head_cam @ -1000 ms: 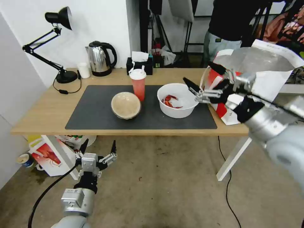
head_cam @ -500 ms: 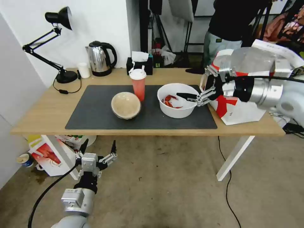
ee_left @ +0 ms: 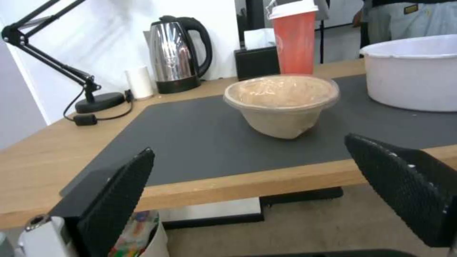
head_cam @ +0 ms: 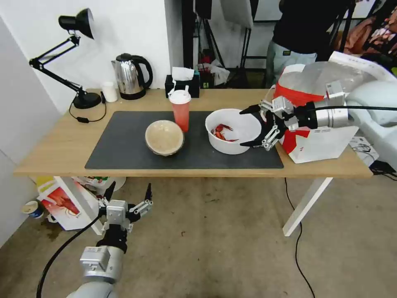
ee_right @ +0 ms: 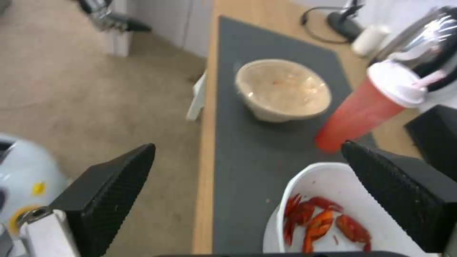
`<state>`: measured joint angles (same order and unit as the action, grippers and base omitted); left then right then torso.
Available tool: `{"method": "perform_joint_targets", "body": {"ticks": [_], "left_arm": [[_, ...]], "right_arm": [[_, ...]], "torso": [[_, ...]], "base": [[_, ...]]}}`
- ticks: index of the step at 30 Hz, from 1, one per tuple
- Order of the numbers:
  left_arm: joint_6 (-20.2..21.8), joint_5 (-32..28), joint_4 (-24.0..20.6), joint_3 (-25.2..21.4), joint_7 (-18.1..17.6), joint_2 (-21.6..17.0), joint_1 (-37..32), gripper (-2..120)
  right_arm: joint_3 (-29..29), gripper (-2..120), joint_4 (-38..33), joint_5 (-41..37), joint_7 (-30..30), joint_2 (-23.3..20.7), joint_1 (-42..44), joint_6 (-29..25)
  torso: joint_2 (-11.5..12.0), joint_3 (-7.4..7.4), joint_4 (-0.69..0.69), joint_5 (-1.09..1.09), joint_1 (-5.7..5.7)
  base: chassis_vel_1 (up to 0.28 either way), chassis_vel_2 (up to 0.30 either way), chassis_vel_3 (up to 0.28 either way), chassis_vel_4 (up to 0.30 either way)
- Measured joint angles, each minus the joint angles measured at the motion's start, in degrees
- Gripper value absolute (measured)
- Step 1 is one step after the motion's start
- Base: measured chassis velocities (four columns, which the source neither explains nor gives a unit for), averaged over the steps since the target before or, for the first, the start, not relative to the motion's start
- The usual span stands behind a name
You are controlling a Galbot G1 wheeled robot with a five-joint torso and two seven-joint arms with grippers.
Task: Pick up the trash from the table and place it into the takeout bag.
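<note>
At centre right, the right gripper (head_cam: 253,127), black ridged fingers spread wide, flanks the round white plastic bowl (head_cam: 231,130) of red shells on the matte grey mat (head_cam: 124,149). The left gripper (head_cam: 128,194), also spread, hangs lower left, below the table (head_cam: 58,145).

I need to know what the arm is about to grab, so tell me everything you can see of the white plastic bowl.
The white plastic bowl is round, deep and smooth-walled, standing upright with no lid at the right end of the dark grey mat. A few red crayfish shells lie on its bottom. The red drink cup stands apart on its left. The right end effector is open, straddling its right rim.
</note>
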<state>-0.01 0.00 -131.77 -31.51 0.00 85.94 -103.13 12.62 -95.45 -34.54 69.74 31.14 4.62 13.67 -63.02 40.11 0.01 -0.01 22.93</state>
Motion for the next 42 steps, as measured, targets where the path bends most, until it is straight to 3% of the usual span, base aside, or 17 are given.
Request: {"method": "perform_joint_targets", "body": {"ticks": [7, 42], "left_arm": [[0.00, 0.00, 0.00, 0.00, 0.00, 0.00, 0.01, 100], [0.00, 0.00, 0.00, -0.01, 0.00, 0.00, 0.00, 100]], "right_arm": [[4.97, 100, 3.70, 0.07, 6.65, 0.43, -6.00, -0.71], [12.37, 100, 8.89, 3.24, 6.70, 5.41, -9.40, 0.58]], "torso": [[0.00, 0.00, -0.01, 0.01, 0.00], [-0.01, 0.00, 0.00, 0.01, -0.01]], "base": [[0.000, 0.000, 0.000, 0.000], [0.000, 0.000, 0.000, 0.000]]}}
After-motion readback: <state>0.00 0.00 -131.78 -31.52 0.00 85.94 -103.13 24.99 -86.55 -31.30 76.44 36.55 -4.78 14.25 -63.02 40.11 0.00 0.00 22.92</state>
